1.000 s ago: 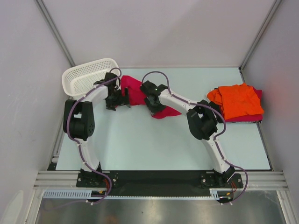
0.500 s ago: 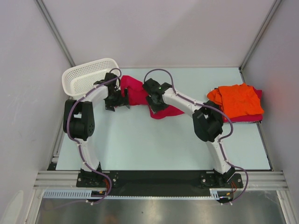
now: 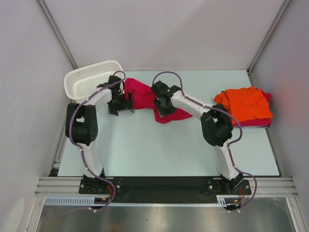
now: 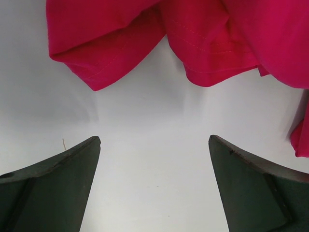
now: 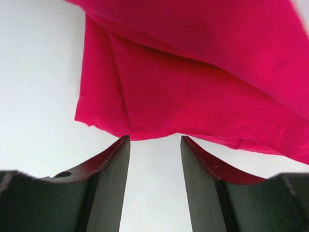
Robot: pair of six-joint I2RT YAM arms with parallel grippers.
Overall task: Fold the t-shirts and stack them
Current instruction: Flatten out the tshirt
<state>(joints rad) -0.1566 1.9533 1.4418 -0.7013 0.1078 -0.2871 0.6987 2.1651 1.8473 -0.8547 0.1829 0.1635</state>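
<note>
At the far left corner of the table (image 3: 159, 150) stands a white mesh basket (image 3: 89, 79). Just to the right of it is the left gripper (image 3: 125, 104). Its fingers (image 4: 63, 169) are spread wide and released, with only bare table between them. The hem of the loose crimson t-shirt (image 3: 142, 96) lies a little beyond their tips.

This shirt is crumpled on the far middle of the table, between the two grippers. At its right end is the right gripper (image 5: 154, 140). Its fingers (image 5: 108, 179) are partly apart and hold nothing. White table shows in the gap, and the cloth edge lies just past the tips.

At the right side of the table, well apart from both grippers, the orange t-shirt (image 3: 248, 104) lies folded on top of another crimson t-shirt (image 3: 253, 122), whose edge shows at the near and right sides.

Compared with one second ago, the right arm's wrist has moved a little to the right and toward the far side, and its elbow also went slightly right. The left arm, the loose shirt and the stack are in the same places.
</note>
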